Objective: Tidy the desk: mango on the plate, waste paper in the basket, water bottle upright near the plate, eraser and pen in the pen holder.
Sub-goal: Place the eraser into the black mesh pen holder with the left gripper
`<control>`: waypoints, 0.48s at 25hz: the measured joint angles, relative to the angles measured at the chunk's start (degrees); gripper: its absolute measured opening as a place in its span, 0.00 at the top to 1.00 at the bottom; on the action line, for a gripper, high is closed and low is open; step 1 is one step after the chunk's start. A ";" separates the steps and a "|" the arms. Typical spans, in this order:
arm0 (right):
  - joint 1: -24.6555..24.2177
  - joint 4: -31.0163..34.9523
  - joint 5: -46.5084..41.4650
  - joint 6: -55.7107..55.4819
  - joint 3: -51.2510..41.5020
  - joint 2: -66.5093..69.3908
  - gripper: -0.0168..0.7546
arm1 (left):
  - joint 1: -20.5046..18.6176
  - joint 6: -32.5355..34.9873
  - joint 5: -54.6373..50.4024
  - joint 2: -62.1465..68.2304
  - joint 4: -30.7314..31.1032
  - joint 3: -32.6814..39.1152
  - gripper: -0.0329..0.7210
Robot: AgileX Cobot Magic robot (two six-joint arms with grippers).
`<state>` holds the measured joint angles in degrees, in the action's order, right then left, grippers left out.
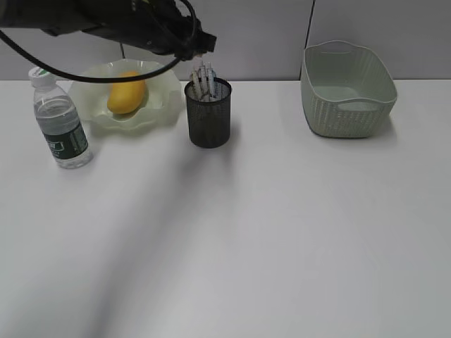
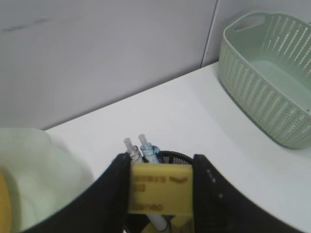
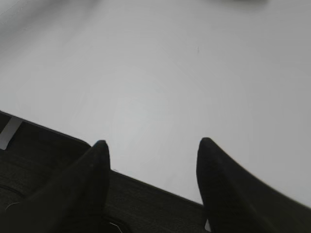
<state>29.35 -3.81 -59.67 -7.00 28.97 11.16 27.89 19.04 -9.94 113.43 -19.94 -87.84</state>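
My left gripper (image 2: 162,160) is shut on a yellow eraser (image 2: 160,189) right above the black mesh pen holder (image 1: 208,116), whose rim (image 2: 179,157) shows just behind the eraser. Pens (image 1: 203,77) stand in the holder. In the exterior view the left gripper (image 1: 203,44) hangs over the holder's top. The mango (image 1: 127,96) lies on the wavy pale green plate (image 1: 161,113). The water bottle (image 1: 62,127) stands upright to the left of the plate. My right gripper (image 3: 153,143) is open over the desk's (image 3: 170,73) edge, holding nothing. The waste paper is out of view.
The pale green basket (image 1: 345,88) stands at the back right, near the grey wall. A dark surface (image 3: 146,204) lies beyond the desk edge under the right gripper. The left arm's cable (image 1: 42,65) loops above the bottle.
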 joint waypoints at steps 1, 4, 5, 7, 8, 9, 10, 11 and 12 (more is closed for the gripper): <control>0.00 0.00 -0.04 0.00 0.00 0.00 0.39 | 0.12 0.00 0.24 0.99 -0.02 0.00 0.56; 0.00 0.00 -0.04 0.00 0.00 0.00 0.39 | 0.20 0.00 0.45 3.64 -0.13 0.00 0.56; 0.00 0.00 -0.04 0.00 0.00 0.00 0.39 | 0.20 0.00 0.46 4.33 -0.13 0.00 0.56; 0.00 0.00 -0.04 0.00 0.00 0.00 0.39 | 0.20 0.00 0.91 5.13 -0.18 0.00 0.55; 0.00 0.00 -0.04 0.00 0.00 0.00 0.39 | 0.20 0.00 1.17 5.37 -0.18 0.00 0.53; 0.00 0.00 -0.04 0.00 0.00 0.00 0.39 | 0.20 0.00 1.65 5.40 -0.18 0.00 0.50; 0.00 0.00 -0.04 0.00 0.00 0.00 0.39 | 0.20 0.00 2.25 5.40 -0.18 0.00 0.45; 0.00 0.00 -0.04 0.00 0.00 0.00 0.39 | 0.20 0.00 2.76 5.40 -0.24 0.00 0.38; 0.00 0.00 -0.04 0.00 0.00 0.00 0.39 | 0.20 0.00 3.12 5.40 -0.24 0.00 0.32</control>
<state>29.35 -3.81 -59.71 -7.00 28.97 11.16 28.09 19.04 -6.82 118.83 -20.18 -87.84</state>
